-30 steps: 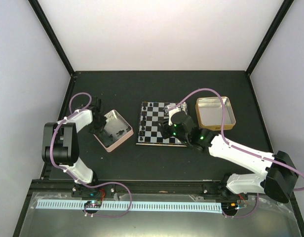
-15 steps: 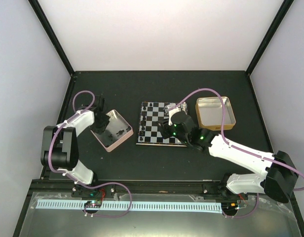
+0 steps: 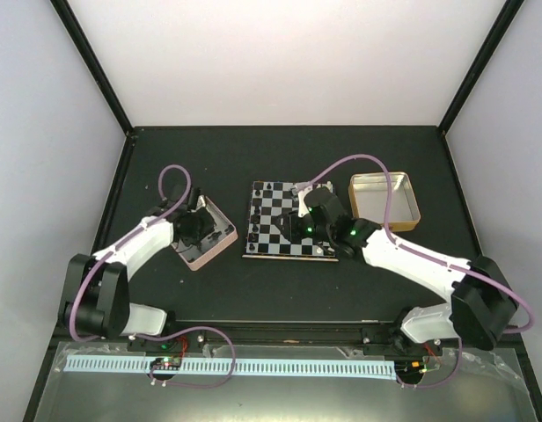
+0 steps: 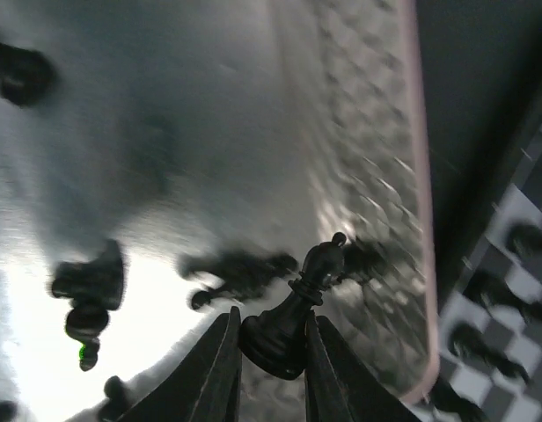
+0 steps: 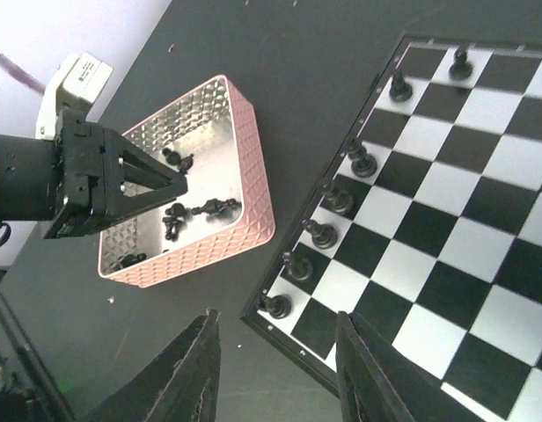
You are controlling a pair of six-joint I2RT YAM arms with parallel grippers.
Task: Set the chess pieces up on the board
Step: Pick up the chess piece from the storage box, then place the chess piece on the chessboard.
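My left gripper [image 4: 273, 352] is shut on the base of a black bishop-like chess piece [image 4: 297, 299], held above the pink-rimmed tin [image 4: 413, 176]. More black pieces [image 4: 240, 268] lie loose on the tin's shiny floor. From the top the left gripper [image 3: 194, 230] hangs over that tin [image 3: 201, 262]. The board [image 3: 280, 230] lies mid-table. Several black chess pieces [image 5: 335, 200] stand in a column along its left edge. My right gripper [image 5: 275, 369] is open and empty, above the middle of the board.
A gold-rimmed square tin [image 3: 372, 178] sits right of the board. The right wrist view also shows the left gripper [image 5: 179, 186] over the pink tin [image 5: 245, 202]. Black frame posts stand at the table's far corners.
The left arm has swung right, from the tin's left side to over its inside. The right gripper has shifted toward the far side of the board.
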